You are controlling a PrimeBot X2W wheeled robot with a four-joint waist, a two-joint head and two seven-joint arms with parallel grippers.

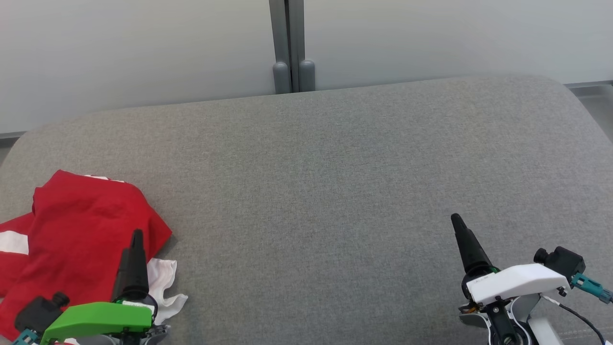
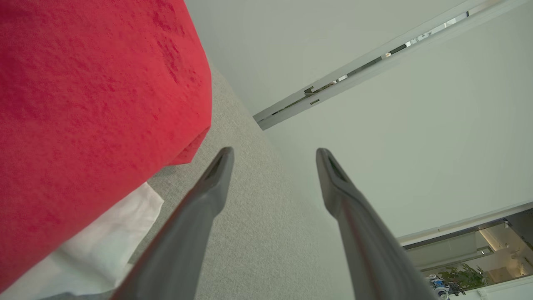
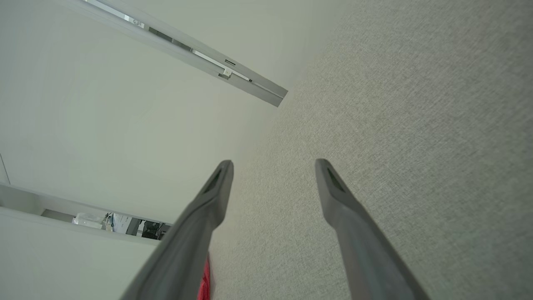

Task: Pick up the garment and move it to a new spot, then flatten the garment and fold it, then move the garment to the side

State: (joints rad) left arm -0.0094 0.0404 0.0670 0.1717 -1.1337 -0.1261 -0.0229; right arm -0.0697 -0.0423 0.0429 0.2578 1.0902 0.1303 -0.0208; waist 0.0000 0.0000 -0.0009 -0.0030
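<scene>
The garment (image 1: 81, 230) is red with white parts and lies crumpled at the near left of the grey cushion (image 1: 335, 182). My left gripper (image 1: 136, 239) hovers over its right edge, fingers open and holding nothing. In the left wrist view the red cloth (image 2: 91, 108) fills the left side, a white piece below it, and the open left gripper (image 2: 275, 156) points past it over the grey fabric. My right gripper (image 1: 455, 223) stands at the near right, far from the garment. In the right wrist view the right gripper (image 3: 274, 166) is open and empty above bare cushion, and a sliver of the garment (image 3: 204, 283) shows at the bottom.
A pale wall (image 1: 143, 48) with a grey vertical post (image 1: 289, 48) stands behind the cushion's far edge. The cushion's rounded corners fall away at the far left and far right. Bare grey fabric stretches between the two grippers.
</scene>
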